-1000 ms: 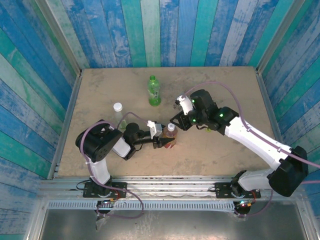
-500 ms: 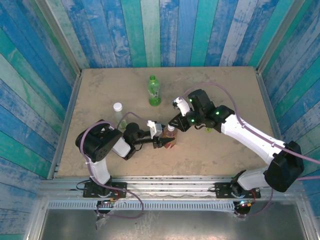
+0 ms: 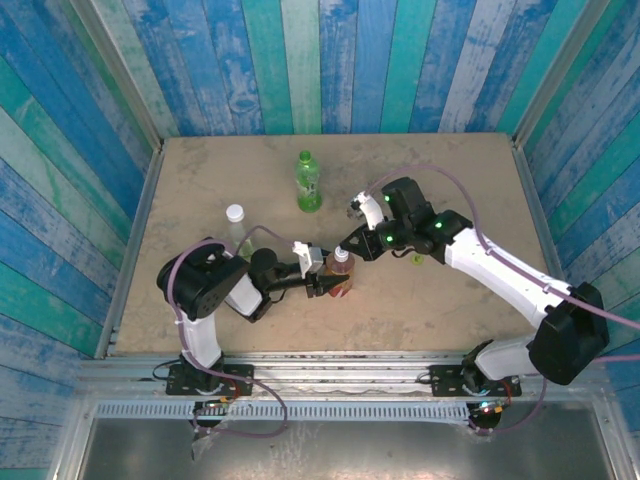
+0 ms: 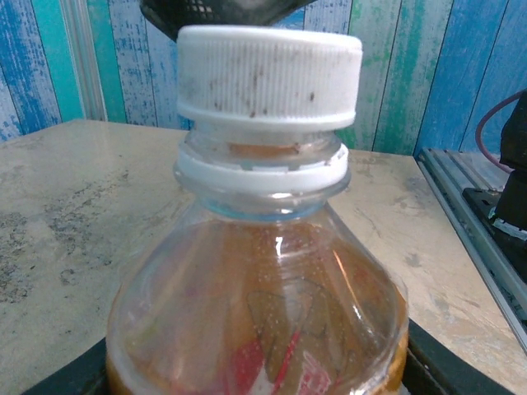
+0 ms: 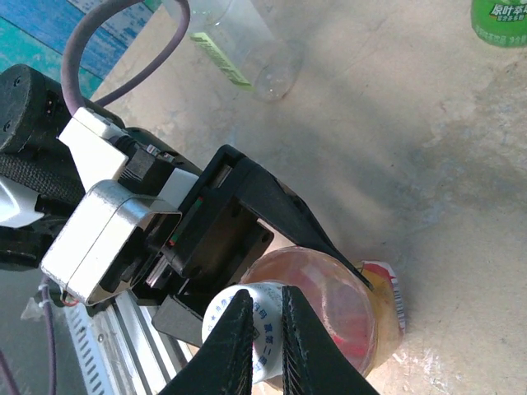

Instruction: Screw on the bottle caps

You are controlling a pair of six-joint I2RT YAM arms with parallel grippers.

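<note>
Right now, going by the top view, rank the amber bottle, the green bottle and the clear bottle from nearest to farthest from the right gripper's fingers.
1. amber bottle: right beneath the right gripper, centre front.
2. green bottle: farther back and a little to the left, standing alone.
3. clear bottle: well out to the left, beside the left arm.

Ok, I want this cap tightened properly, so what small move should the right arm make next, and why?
Probably open the right gripper and lower it around the white cap: its jaws are shut above the cap, narrower than it, so they cannot twist it. The cap sits on the amber bottle, which the left gripper clamps.
</note>
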